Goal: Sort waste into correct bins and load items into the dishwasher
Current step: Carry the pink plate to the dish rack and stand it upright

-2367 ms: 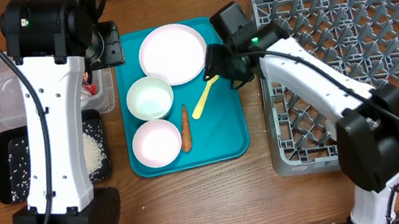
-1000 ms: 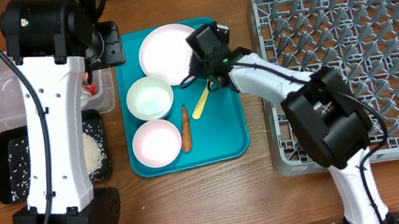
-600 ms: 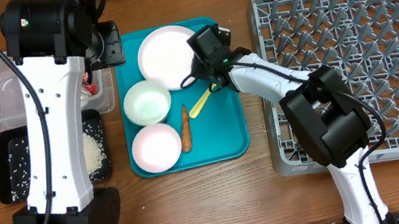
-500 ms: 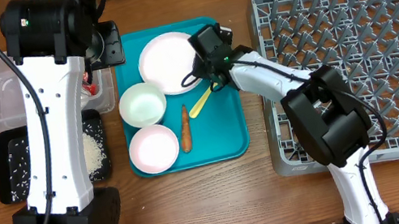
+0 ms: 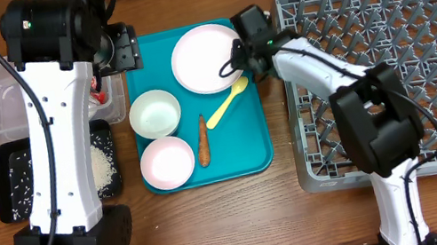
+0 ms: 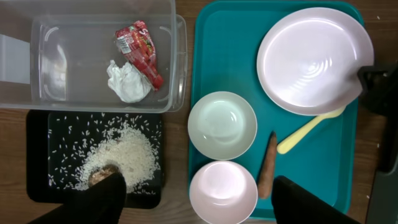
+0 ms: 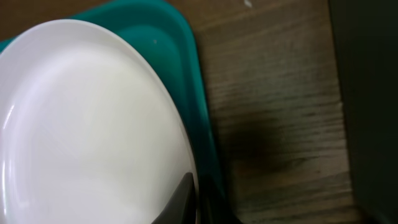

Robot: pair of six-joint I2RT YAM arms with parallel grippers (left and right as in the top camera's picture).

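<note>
resting on wooden table [image 5: 218,222], teal tray [image 5: 246,149]; right gripper [image 5: 240,57] clamped on plate [image 5: 203,58], left gripper [image 6: 208,196] apart

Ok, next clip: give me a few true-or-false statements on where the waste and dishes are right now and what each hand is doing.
1. The red wrapper and the white napkin lie in the clear tub. True.
2. Rice lies in the black tray. True.
3. The carrot is in the black tray too. False: it lies on the teal tray, beside the pinkish bowl.
4. The right hand is shut on the rim of the pink plate. True.
5. The left hand holds the yellow spoon. False: it is open and empty; the spoon lies on the teal tray by the plate's edge.
</note>
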